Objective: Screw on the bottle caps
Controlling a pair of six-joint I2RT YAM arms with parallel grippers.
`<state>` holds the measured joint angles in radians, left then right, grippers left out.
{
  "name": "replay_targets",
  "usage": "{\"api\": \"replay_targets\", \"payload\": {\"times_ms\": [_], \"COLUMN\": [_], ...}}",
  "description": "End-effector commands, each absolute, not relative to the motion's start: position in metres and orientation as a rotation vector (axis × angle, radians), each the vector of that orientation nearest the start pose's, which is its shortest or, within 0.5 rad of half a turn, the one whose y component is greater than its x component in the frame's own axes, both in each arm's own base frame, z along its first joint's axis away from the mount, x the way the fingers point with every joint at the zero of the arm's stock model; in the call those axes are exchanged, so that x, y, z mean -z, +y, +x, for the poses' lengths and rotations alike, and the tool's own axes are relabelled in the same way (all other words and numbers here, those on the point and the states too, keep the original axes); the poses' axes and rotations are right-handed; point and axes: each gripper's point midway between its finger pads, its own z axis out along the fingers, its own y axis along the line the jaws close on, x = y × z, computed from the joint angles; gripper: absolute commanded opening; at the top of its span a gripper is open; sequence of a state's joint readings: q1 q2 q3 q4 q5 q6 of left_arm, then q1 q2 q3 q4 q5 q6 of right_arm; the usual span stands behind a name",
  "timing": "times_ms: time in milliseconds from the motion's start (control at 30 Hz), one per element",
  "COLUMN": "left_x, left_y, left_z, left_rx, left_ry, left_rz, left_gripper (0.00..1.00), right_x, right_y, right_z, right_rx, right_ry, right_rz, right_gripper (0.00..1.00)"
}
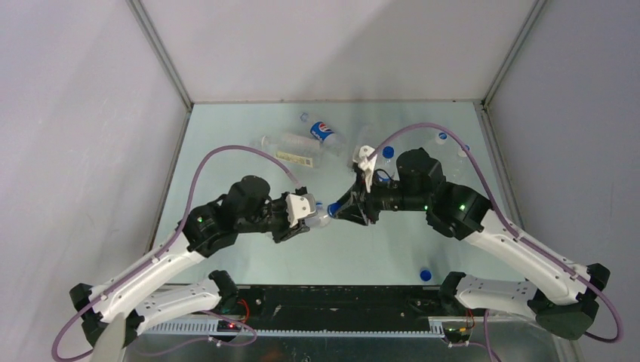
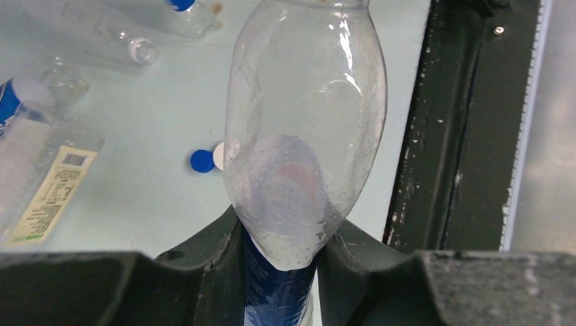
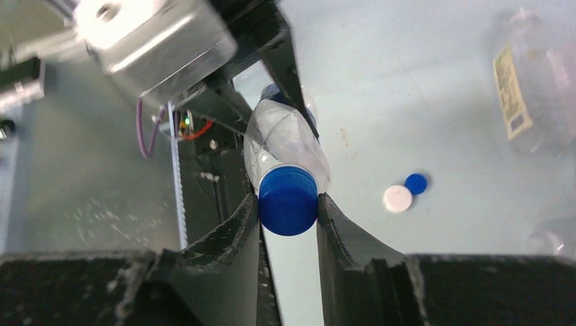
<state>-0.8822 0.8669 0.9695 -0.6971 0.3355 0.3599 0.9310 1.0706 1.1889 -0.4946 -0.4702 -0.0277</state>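
From above, your left gripper [image 1: 308, 216] and right gripper [image 1: 341, 211] meet tip to tip, hiding most of the clear plastic bottle [image 1: 321, 217] between them. In the left wrist view, the left jaws are clamped tight on its blue-labelled body and the neck is cut off. In the right wrist view, the right jaws pinch the round blue screw cap [image 3: 288, 200] at the bottle's mouth; how far it is threaded you cannot judge.
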Motion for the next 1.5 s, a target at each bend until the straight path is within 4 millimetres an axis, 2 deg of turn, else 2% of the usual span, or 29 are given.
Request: {"api": "replay_targets", "payload": {"times_ms": [0, 167, 233, 333, 433, 567, 633, 667, 800, 900, 933, 1033, 1067, 1100, 1133, 1167, 1233, 1467], "left_x": [-0.32, -0.312, -0.304, -0.294, -0.289, -0.27, -0.26, -0.258, -0.241, -0.231, -0.229, -0.221, -0.221, -0.219, -0.221, -0.218, -0.223, -0.236], "left_y": [-0.269, -0.268, -0.268, -0.271, -0.274, -0.269, -0.263, -0.261, -0.253, -0.251, -0.25, -0.247, -0.25, -0.249, -0.252, -0.252, -0.257, -0.259], "left_z": [0.164, 0.168, 0.172, 0.173, 0.173, 0.178, 0.18, 0.181, 0.179, 0.173, 0.171, 0.167, 0.158, 0.159, 0.148, 0.149, 0.131, 0.104], "left_rx": [0.689, 0.649, 0.618, 0.595, 0.6, 0.578, 0.562, 0.563, 0.579, 0.619, 0.645, 0.71, 0.774, 0.786, 0.853, 0.862, 0.96, 1.088], "left_ry": [1.351, 1.32, 1.326, 1.321, 1.329, 1.392, 1.43, 1.444, 1.512, 1.552, 1.56, 1.606, 1.603, 1.618, 1.608, 1.613, 1.571, 1.506], "left_rz": [1.168, 1.117, 1.091, 1.072, 1.054, 1.028, 1.001, 0.986, 0.975, 1.007, 1.02, 1.072, 1.12, 1.134, 1.187, 1.219, 1.331, 1.537], "left_gripper": [0.0, 0.0, 0.0, 0.0, 0.0, 0.0, 0.0, 0.0, 0.0, 0.0, 0.0, 0.0, 0.0, 0.0, 0.0, 0.0, 0.0, 0.0], "right_x": [-0.304, -0.301, -0.297, -0.294, -0.297, -0.318, -0.328, -0.333, -0.346, -0.355, -0.361, -0.37, -0.368, -0.369, -0.366, -0.366, -0.362, -0.35], "right_y": [0.331, 0.332, 0.331, 0.328, 0.329, 0.329, 0.326, 0.321, 0.306, 0.294, 0.291, 0.278, 0.277, 0.273, 0.272, 0.269, 0.266, 0.265], "right_z": [0.143, 0.158, 0.163, 0.171, 0.174, 0.174, 0.171, 0.171, 0.171, 0.169, 0.16, 0.156, 0.149, 0.149, 0.145, 0.146, 0.146, 0.124], "right_rx": [-1.176, -1.201, -1.201, -1.181, -1.184, -1.197, -1.184, -1.165, -1.112, -1.098, -1.13, -1.068, -1.074, -1.03, -1.026, -0.981, -0.92, -0.855], "right_ry": [1.942, 2.15, 2.198, 2.225, 2.209, 2.077, 2.003, 1.963, 1.861, 1.797, 1.758, 1.647, 1.621, 1.567, 1.551, 1.504, 1.443, 1.162], "right_rz": [-0.86, -0.433, -0.322, -0.212, -0.206, -0.332, -0.427, -0.465, -0.566, -0.643, -0.699, -0.82, -0.886, -0.95, -0.996, -1.051, -1.138, -1.469], "right_gripper": [0.0, 0.01, 0.06, 0.14, 0.23, 0.38, 0.5, 0.58, 0.72, 0.76, 0.79, 0.82, 0.83, 0.83, 0.83, 0.83, 0.83, 0.79]}}
